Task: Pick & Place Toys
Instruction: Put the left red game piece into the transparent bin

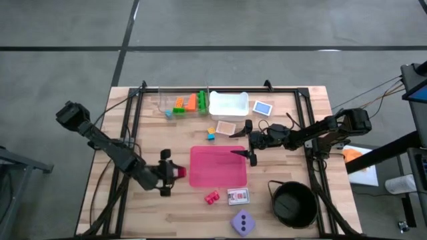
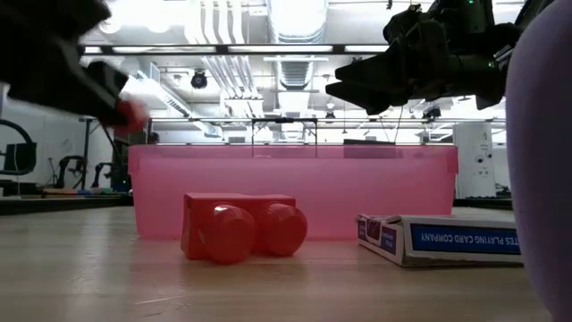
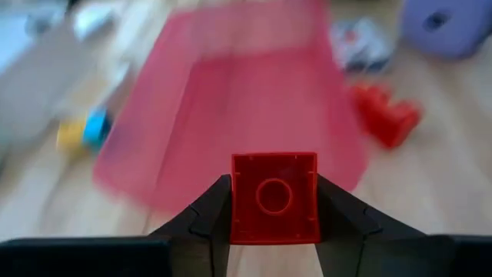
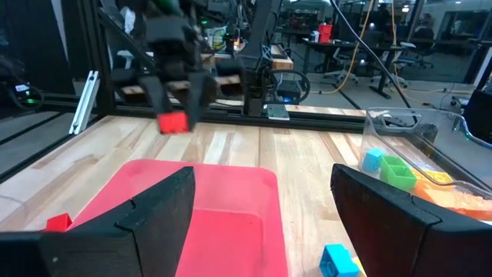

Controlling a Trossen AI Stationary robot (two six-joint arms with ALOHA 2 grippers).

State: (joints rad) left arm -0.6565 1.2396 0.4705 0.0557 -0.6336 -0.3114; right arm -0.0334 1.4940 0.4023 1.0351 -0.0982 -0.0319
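Red brick [image 3: 274, 198] sits clamped between the two dark fingers of the left end effector [image 1: 171, 172], which hangs in the lower left of the high view, just off the left edge of the pink mat [image 1: 218, 166]. The fingers are closed partway, only as far as the brick's width, and the brick shows clear of the bench [image 1: 313, 113]; in the right wrist view it hangs above the wood beyond the mat's far edge. Carrying it raised like this probably lets it pass over the mat's raised rim.

The right end effector [image 1: 250, 150] hovers at the mat's upper right corner, its fingers spread wide and holding nothing, apparently waiting its turn.

Other toys lie scattered: a second red brick [image 1: 212, 197] below the mat beside a card box [image 1: 238, 196], the lilac die [image 1: 243, 222] at the bottom edge, a yellow and blue piece [image 1: 211, 134] above the mat, and green and orange bricks [image 1: 191, 103] in a clear tray at the top. The black bowl [image 1: 293, 204] stands at lower right.
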